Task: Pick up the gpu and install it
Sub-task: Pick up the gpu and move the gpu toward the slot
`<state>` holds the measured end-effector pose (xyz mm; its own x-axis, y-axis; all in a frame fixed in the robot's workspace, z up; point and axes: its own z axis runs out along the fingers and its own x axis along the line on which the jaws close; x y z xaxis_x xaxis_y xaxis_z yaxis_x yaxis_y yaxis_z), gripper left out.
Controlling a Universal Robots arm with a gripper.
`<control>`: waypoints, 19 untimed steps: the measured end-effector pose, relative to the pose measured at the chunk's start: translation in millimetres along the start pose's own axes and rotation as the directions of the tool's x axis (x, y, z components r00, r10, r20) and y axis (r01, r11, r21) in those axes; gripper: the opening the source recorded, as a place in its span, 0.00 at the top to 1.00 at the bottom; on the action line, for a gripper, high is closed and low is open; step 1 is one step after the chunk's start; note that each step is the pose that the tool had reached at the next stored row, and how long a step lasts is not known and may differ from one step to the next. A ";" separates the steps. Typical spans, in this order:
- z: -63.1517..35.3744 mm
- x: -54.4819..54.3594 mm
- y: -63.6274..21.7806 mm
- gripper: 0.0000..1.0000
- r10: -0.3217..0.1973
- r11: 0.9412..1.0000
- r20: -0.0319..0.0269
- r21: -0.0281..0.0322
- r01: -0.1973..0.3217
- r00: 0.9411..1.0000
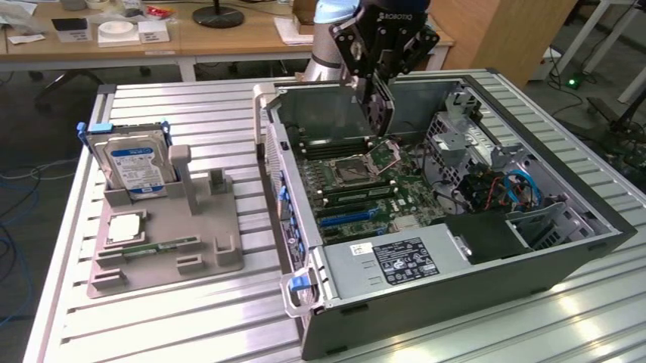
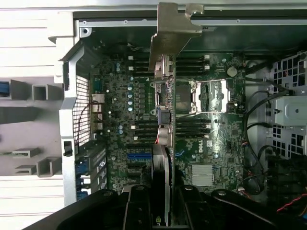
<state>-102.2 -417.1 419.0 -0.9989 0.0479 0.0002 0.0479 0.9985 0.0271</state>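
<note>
The open computer case (image 1: 454, 295) lies on the table (image 1: 181, 318), holding a motherboard (image 1: 353, 189), a power supply (image 1: 404, 261) and blue cables (image 1: 520, 189). A grey rack (image 1: 202, 227), well to one side of the fingers (image 2: 139, 208), carries 1 hard drive (image 1: 136, 166) standing upright and 1 memory stick (image 1: 162, 246) lying flat. The fingers are clamped on the gpu (image 2: 161, 163). It hangs edge-on below them, over the motherboard, with its long axis pointing down and away from them.
</note>
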 end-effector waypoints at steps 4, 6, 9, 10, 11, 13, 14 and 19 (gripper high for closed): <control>0.1 -6.5 0.3 0.73 0.000 1.000 0.000 0.000 0.000 1.000; 0.0 -9.9 0.5 0.73 0.000 1.000 0.000 0.000 0.000 1.000; 0.1 -14.9 0.7 0.73 0.000 1.000 0.000 0.000 0.000 1.000; 0.1 -16.5 0.8 0.73 0.000 1.000 0.000 0.000 0.000 1.000; 0.1 -18.2 0.9 0.73 0.000 1.000 0.000 0.000 0.000 1.000; 0.1 -21.3 1.0 0.73 0.000 1.000 0.000 0.000 0.000 1.000; 0.1 -22.9 1.1 0.73 0.000 1.000 0.000 0.000 0.000 1.000; 0.2 -31.4 1.5 0.73 0.000 1.000 0.000 0.000 0.000 1.000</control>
<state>-70.8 -417.2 418.8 -0.9989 0.0478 0.0002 0.0478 0.9985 0.0271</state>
